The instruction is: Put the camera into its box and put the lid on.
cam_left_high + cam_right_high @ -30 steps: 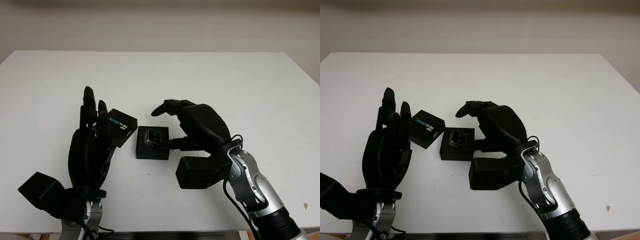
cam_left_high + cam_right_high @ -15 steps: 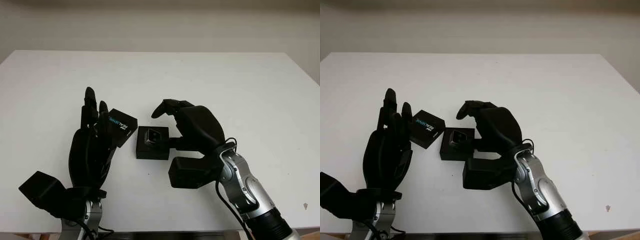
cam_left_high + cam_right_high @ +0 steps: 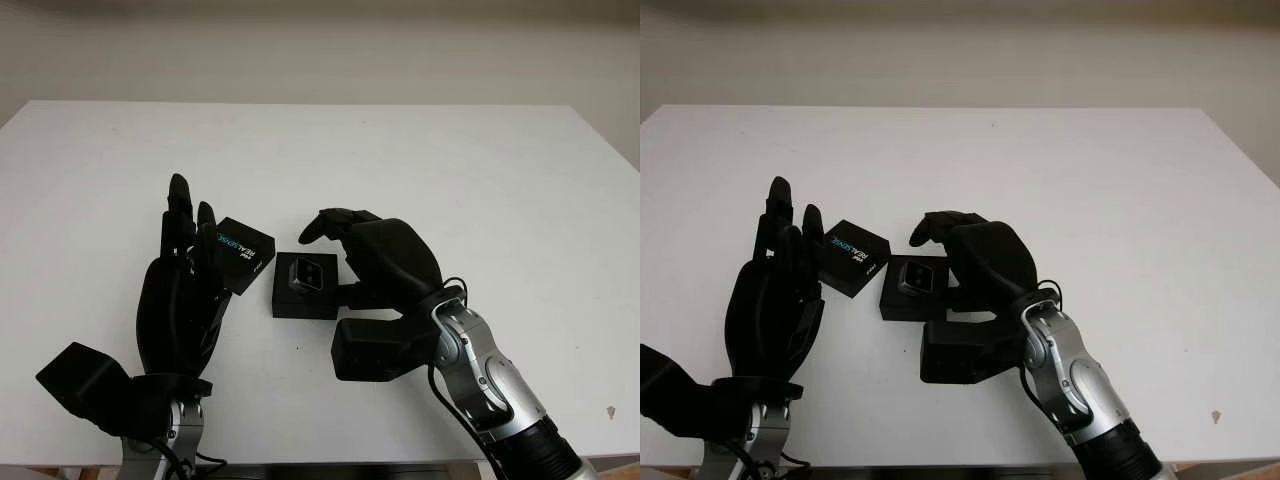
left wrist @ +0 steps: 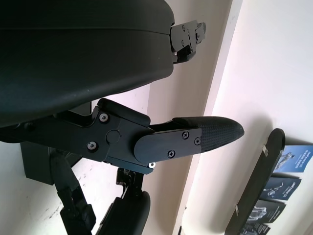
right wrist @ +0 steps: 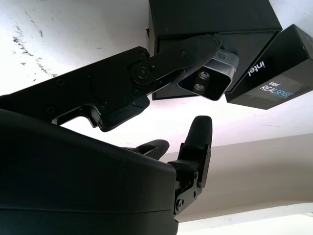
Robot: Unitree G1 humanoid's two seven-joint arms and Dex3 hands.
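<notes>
A black open box (image 3: 304,300) stands at the middle of the white table. The small silver camera (image 3: 306,274) sits in its top, lenses up, a little tilted. My right hand (image 3: 330,258) arches over the box from the right, open; its thumb (image 5: 146,73) and the other fingers (image 5: 196,142) stay off the camera. The black lid (image 3: 243,254) with blue lettering lies just left of the box. My left hand (image 3: 192,225) stands upright beside the lid, open, holding nothing.
The white table (image 3: 480,180) reaches far to the back and to both sides. Its front edge (image 3: 330,462) runs close below the two arms. A small dark speck (image 3: 610,411) marks the front right.
My right forearm and wrist have swung left, and the curled fingers have dropped a little nearer the box. Camera, box, lid and left hand have stayed put.
</notes>
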